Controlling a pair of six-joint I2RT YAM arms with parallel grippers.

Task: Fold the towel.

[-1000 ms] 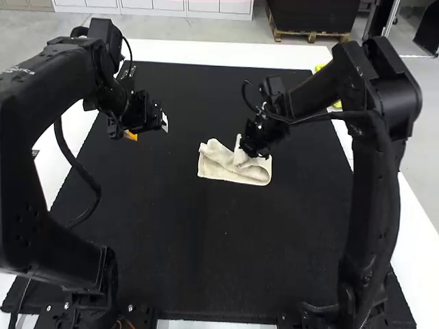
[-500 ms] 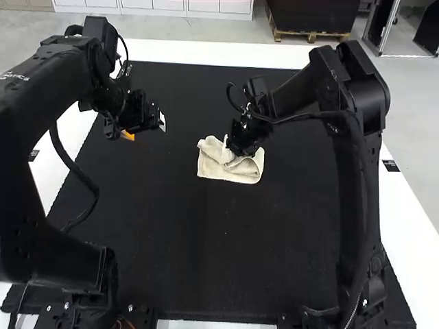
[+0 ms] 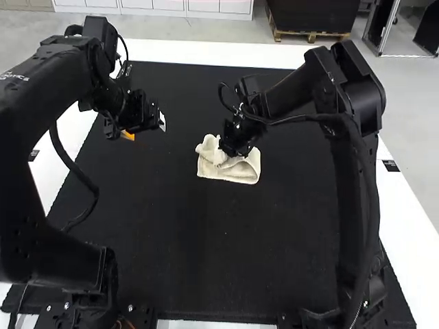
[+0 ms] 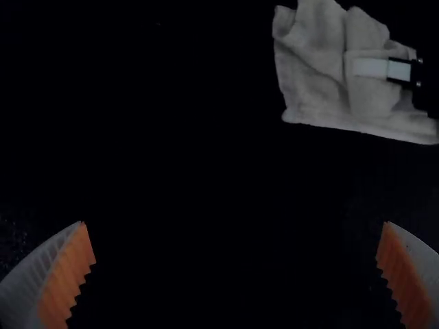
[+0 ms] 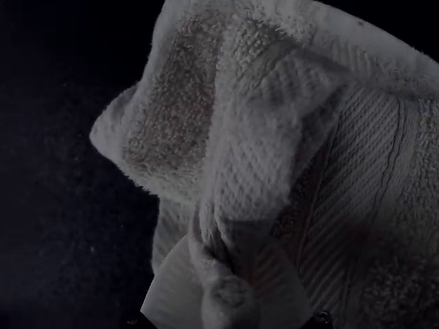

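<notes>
The towel (image 3: 245, 169) lies partly bunched near the middle of the black mat (image 3: 199, 240). The right end effector (image 3: 228, 151) is clenched on a gathered fold there. The left end effector (image 3: 146, 128) is released, fingers wide apart, over the mat's far left part.

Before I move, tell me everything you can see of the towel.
The towel is off-white and looks like terry cloth with ribbed woven bands. It lies on the black mat, a little beyond its middle. Part is bunched and folded over; the edge nearest the arms' bases runs fairly straight. The right gripper pinches a raised fold. How many layers lie underneath, I can't tell.
</notes>
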